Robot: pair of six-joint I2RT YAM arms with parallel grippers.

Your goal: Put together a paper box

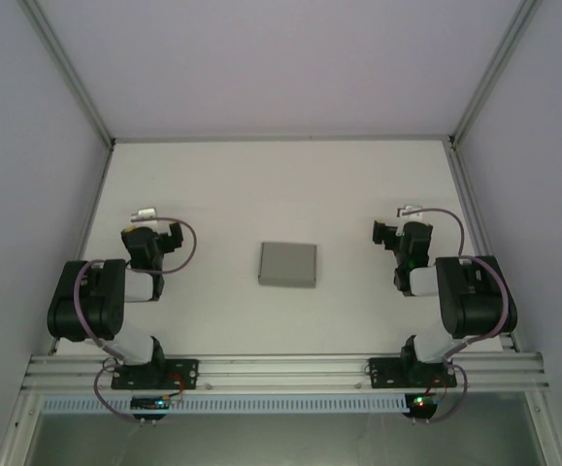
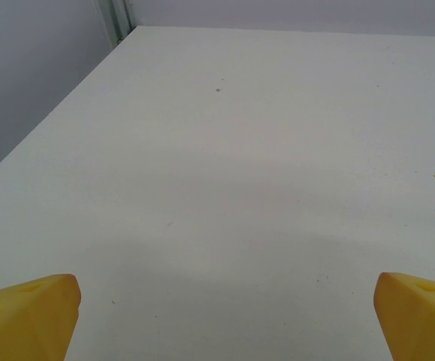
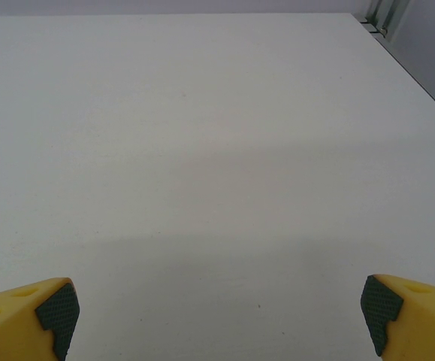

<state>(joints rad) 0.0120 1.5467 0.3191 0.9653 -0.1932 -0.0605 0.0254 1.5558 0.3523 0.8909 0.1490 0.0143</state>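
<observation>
The paper box [image 1: 287,263] is a small grey rectangular piece of thin cardboard lying in the middle of the white table [image 1: 281,184], between the two arms. My left gripper [image 1: 150,225] hangs well to its left and my right gripper [image 1: 397,228] well to its right, neither touching it. In the left wrist view the left gripper [image 2: 227,316] is open, its yellow fingertips [image 2: 29,312] wide apart over bare table. The right gripper [image 3: 219,312] is likewise open, with its dark-padded yellow fingertips [image 3: 48,316] spread at the frame's corners and nothing between them.
Grey enclosure walls and aluminium posts [image 1: 67,73] border the table on the left, right and back. An aluminium rail [image 1: 281,369] runs along the near edge, where both arm bases are bolted. A corner post [image 2: 118,19] stands at the table's far left.
</observation>
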